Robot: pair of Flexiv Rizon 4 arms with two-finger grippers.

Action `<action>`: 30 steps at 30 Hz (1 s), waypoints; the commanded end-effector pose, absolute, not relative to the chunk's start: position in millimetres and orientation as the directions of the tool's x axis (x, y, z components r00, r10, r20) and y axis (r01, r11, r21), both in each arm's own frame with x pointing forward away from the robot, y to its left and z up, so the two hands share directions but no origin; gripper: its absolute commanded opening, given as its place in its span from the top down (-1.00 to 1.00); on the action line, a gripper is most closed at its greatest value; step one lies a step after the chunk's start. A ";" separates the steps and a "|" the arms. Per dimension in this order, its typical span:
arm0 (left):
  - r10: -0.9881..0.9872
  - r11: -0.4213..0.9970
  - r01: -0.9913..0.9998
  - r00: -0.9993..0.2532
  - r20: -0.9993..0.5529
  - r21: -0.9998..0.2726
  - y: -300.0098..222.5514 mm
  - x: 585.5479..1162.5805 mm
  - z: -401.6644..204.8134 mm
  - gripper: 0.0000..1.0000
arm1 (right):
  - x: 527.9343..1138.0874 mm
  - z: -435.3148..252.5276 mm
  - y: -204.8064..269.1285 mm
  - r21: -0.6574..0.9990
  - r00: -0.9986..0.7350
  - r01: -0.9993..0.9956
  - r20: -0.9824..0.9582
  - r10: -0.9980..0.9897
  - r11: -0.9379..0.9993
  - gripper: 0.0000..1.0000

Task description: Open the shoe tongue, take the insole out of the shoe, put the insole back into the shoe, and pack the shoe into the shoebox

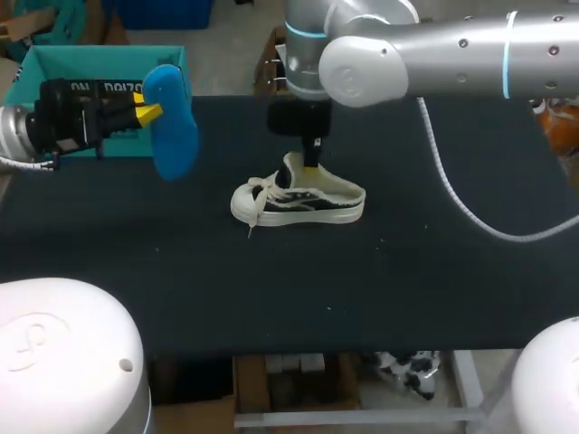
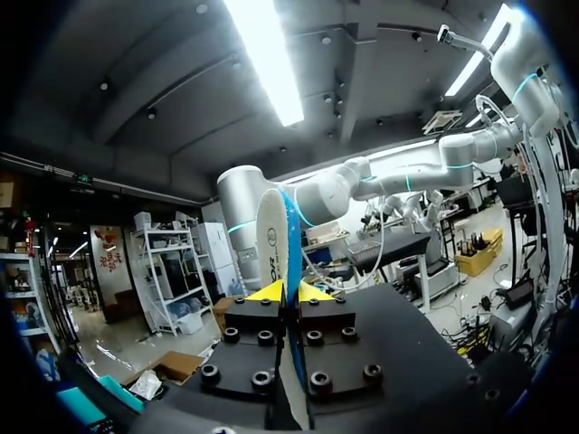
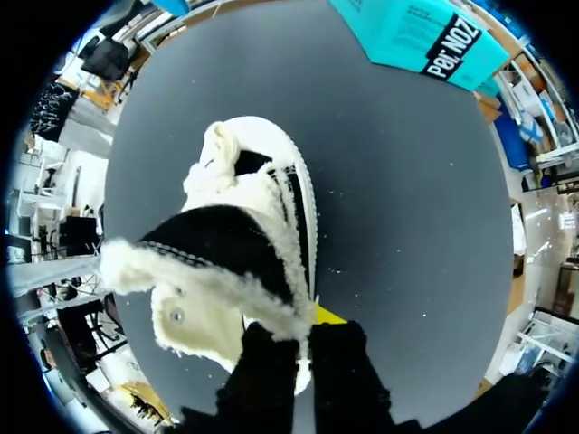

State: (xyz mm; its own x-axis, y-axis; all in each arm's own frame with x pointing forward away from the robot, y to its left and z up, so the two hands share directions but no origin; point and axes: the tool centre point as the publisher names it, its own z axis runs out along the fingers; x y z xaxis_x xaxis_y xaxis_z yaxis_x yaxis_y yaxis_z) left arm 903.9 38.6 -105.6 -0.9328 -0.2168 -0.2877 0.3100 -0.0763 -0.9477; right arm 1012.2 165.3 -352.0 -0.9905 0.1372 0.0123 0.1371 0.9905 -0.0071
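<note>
A white and black shoe (image 1: 298,201) lies on its sole in the middle of the black table, toe to the left. My right gripper (image 1: 310,165) comes down onto it from above. In the right wrist view this gripper (image 3: 303,330) is closing on the fleece-lined side wall of the shoe (image 3: 262,181). My left gripper (image 1: 145,113) hangs at the far left, shut on the blue insole (image 1: 172,122) and holding it on edge in the air. In the left wrist view the insole (image 2: 280,240) rises from between the yellow tips of that gripper (image 2: 289,291).
The teal shoebox (image 1: 54,68) stands open at the table's back left corner, behind my left gripper; it also shows beyond the shoe as the shoebox (image 3: 416,32). A grey cable (image 1: 452,199) hangs from my right arm over the table's right half.
</note>
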 end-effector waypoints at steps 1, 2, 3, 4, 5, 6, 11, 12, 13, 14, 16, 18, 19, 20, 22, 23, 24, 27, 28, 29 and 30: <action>-0.204 -0.085 0.311 -0.935 -0.289 -0.947 36.0 906.8 -106.8 1.00 | 1001.9 -347.0 166.7 -0.031 -0.986 0.165 -0.008 0.165 0.986 1.00; -0.197 -0.086 0.312 -0.936 -0.291 -0.946 34.7 907.8 -106.7 1.00 | 1000.0 -345.9 165.6 -0.027 -0.985 0.175 -0.009 0.175 0.984 1.00; -0.187 -0.091 0.315 -0.937 -0.294 -0.945 33.3 909.0 -106.5 1.00 | 998.1 -344.8 164.7 -0.029 -0.981 0.193 -0.006 0.193 0.981 1.00; -0.176 -0.095 0.316 -0.939 -0.297 -0.944 31.4 910.3 -105.9 1.00 | 995.7 -343.5 163.0 -0.029 -0.976 0.218 -0.001 0.218 0.976 1.00; -0.166 -0.099 0.319 -0.939 -0.301 -0.943 29.2 911.7 -104.8 1.00 | 993.3 -341.8 161.2 -0.021 -0.970 0.242 0.006 0.242 0.970 1.00; -0.153 -0.102 0.325 -0.939 -0.308 -0.940 26.8 913.0 -103.5 1.00 | 990.8 -339.8 159.3 -0.017 -0.963 0.268 0.008 0.268 0.963 1.00; -0.068 -0.144 0.355 -0.935 -0.349 -0.924 13.1 918.4 -94.6 1.00 | 976.0 -330.7 150.7 -0.010 -0.906 0.422 0.040 0.422 0.906 1.00; -0.045 -0.161 0.360 -0.933 -0.358 -0.919 9.9 919.7 -92.7 1.00 | 972.5 -329.3 149.4 0.001 -0.894 0.447 0.049 0.446 0.895 1.00; -0.025 -0.181 0.363 -0.931 -0.365 -0.914 6.1 921.4 -91.2 1.00 | 968.7 -328.3 148.4 0.011 -0.876 0.480 0.058 0.479 0.877 1.00; -0.004 -0.189 0.370 -0.927 -0.376 -0.910 1.4 923.3 -89.8 1.00 | 965.0 -327.3 147.2 0.016 -0.859 0.510 0.062 0.509 0.860 1.00; 0.037 -0.207 0.377 -0.919 -0.393 -0.903 -6.2 927.9 -86.8 1.00 | 957.5 -325.2 145.0 0.034 -0.821 0.570 0.072 0.567 0.821 1.00; 0.073 -0.224 0.381 -0.911 -0.405 -0.897 -12.2 934.5 -84.2 1.00 | 948.9 -322.1 143.1 0.042 -0.775 0.631 0.077 0.628 0.774 1.00; 0.092 -0.234 0.382 -0.907 -0.411 -0.894 -14.9 938.9 -82.6 1.00 | 944.9 -320.7 142.2 0.051 -0.751 0.660 0.078 0.656 0.749 1.00; 0.107 -0.239 0.383 -0.903 -0.416 -0.892 -17.4 942.9 -80.9 1.00 | 940.7 -319.1 141.5 0.057 -0.728 0.685 0.076 0.681 0.726 1.00; 0.139 -0.252 0.383 -0.895 -0.425 -0.889 -21.6 952.9 -76.5 1.00 | 932.4 -315.6 141.1 0.086 -0.676 0.737 0.074 0.733 0.671 1.00; 0.152 -0.256 0.382 -0.891 -0.428 -0.888 -23.9 956.3 -75.2 1.00 | 928.4 -313.9 141.2 0.096 -0.646 0.763 0.074 0.760 0.640 1.00; 0.162 -0.259 0.383 -0.888 -0.431 -0.887 -26.1 960.5 -73.6 1.00 | 924.5 -312.3 141.4 0.118 -0.619 0.784 0.075 0.782 0.609 1.00; 0.198 -0.276 0.376 -0.879 -0.435 -0.885 -31.0 974.7 -68.9 1.00 | 914.7 -308.1 143.2 0.154 -0.529 0.844 0.075 0.846 0.514 1.00; 0.208 -0.281 0.373 -0.876 -0.436 -0.884 -32.4 979.5 -67.5 1.00 | 913.2 -307.7 143.4 0.160 -0.514 0.852 0.075 0.855 0.498 1.00; 0.217 -0.283 0.372 -0.873 -0.437 -0.884 -33.6 984.2 -66.2 1.00 | 910.2 -306.9 143.9 0.175 -0.481 0.869 0.076 0.873 0.463 1.00; 0.229 -0.285 0.369 -0.870 -0.437 -0.885 -35.1 989.5 -65.0 1.00 | 906.8 -306.2 144.4 0.194 -0.448 0.883 0.079 0.890 0.427 1.00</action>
State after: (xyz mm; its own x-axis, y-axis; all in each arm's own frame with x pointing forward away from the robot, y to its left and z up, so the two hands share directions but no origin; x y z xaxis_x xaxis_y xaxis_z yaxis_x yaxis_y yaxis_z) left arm 969.4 -31.7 -65.0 -0.9149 0.0274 -0.4028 0.3878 -0.2177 -0.8957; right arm 920.5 147.7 -309.5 -0.5531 0.8290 0.0826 0.8325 0.5537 0.0185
